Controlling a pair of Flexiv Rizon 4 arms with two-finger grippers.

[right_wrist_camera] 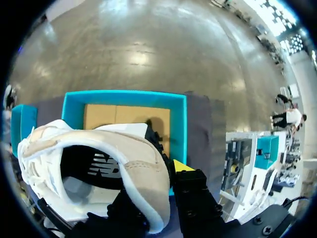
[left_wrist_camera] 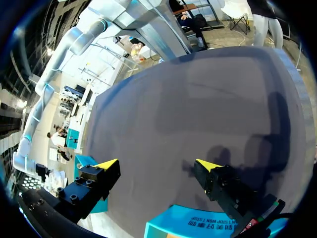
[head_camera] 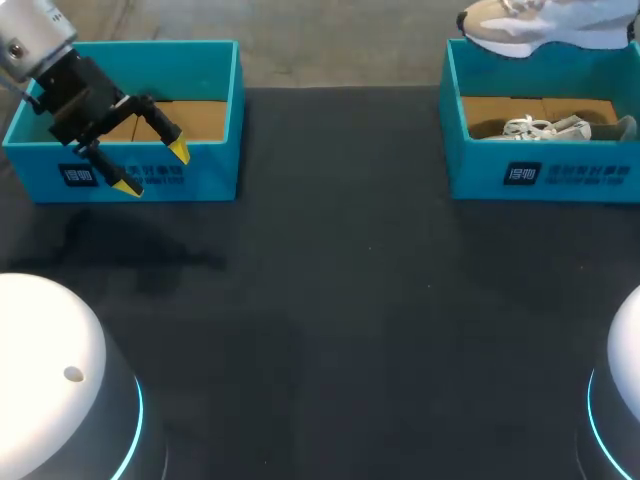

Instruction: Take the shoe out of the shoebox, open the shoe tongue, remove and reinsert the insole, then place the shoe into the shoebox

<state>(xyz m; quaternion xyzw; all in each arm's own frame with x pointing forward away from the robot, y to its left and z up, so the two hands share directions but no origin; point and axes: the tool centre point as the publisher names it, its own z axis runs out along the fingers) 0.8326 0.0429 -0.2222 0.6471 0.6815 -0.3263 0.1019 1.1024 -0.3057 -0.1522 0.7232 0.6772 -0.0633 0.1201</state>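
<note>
right fingers (right_wrist_camera: 184, 166) grip the shoe (right_wrist_camera: 99, 148) by its collar, above the right box (head_camera: 545, 175), long axis along the box's length; left fingers (head_camera: 178, 150) spread empty by the left box (head_camera: 130, 170), well apart across the table (head_camera: 330, 300)

Held shoe (head_camera: 545, 25) is cropped at head view's top edge; one finger of right tool (right_wrist_camera: 161, 178) is hidden behind it (heel collar).

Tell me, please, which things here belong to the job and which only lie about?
For the job:
beige shoe, held in the air
right shoebox

Likely just lying about:
left shoebox
white-laced shoe, inside the right shoebox
</note>
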